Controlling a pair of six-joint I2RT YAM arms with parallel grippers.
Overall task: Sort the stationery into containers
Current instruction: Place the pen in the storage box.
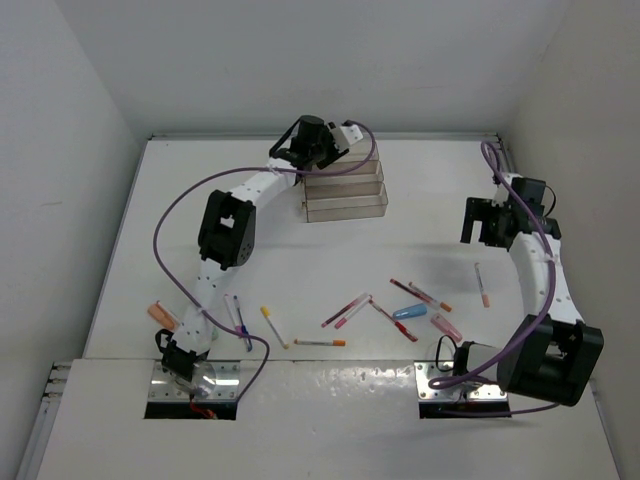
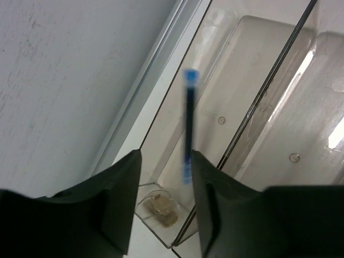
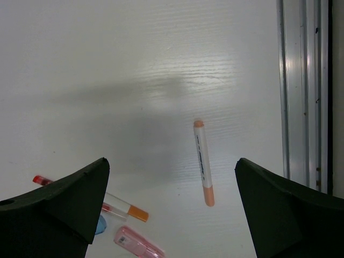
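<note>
The three clear trays (image 1: 345, 195) stand as a stepped row at the back. My left gripper (image 1: 318, 140) hovers over their left end. In the left wrist view its jaws (image 2: 166, 161) stand apart, and a blurred blue pen (image 2: 188, 123) hangs loose beside the right finger, over a tray (image 2: 242, 80). My right gripper (image 1: 490, 225) is open wide and empty. It hovers above a white marker with orange ends (image 3: 202, 161), which lies on the table (image 1: 482, 284) between the jaws (image 3: 172, 177).
Several pens lie near the front middle (image 1: 345, 310), with a stubby blue piece (image 1: 410, 312) and a pink piece (image 1: 446, 326). More pens (image 1: 238, 320) and an orange piece (image 1: 160, 314) lie by the left arm's base. A metal rail (image 3: 301, 91) runs along the table's right edge.
</note>
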